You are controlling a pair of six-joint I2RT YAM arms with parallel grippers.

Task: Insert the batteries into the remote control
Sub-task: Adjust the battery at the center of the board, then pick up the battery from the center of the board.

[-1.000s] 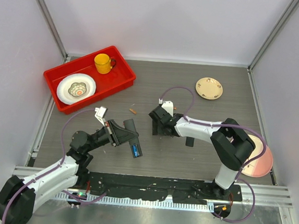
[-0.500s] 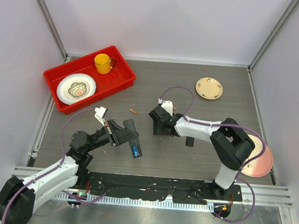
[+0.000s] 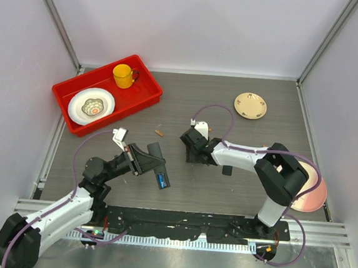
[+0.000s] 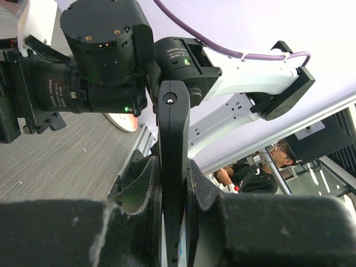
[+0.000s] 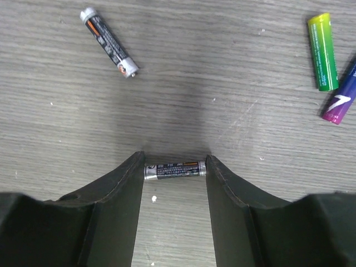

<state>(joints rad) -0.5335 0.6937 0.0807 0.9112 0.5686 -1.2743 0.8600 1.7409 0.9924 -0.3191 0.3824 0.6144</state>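
Observation:
My left gripper (image 3: 149, 161) is shut on the remote control (image 3: 158, 154), a slim black bar held above the table with a blue battery (image 3: 162, 181) showing at its near end. In the left wrist view the remote (image 4: 173, 144) stands edge-on between my pads. My right gripper (image 3: 192, 151) is down at the table. Its fingertips (image 5: 136, 167) touch both ends of a dark silver battery (image 5: 173, 169) lying flat. Another dark silver battery (image 5: 108, 41), a green one (image 5: 323, 51) and a purple-blue one (image 5: 344, 94) lie beyond. An orange-red battery (image 3: 159, 133) lies apart.
A small black square piece (image 3: 227, 170) lies right of my right gripper. A red tray (image 3: 141, 98) at the back left holds a yellow mug (image 3: 124, 75) and a white plate (image 3: 92, 106). A small cream plate (image 3: 250, 105) sits at the back right, a pink plate (image 3: 313, 194) at the right edge.
My right gripper has stayed in place. The left arm and the remote have not moved.

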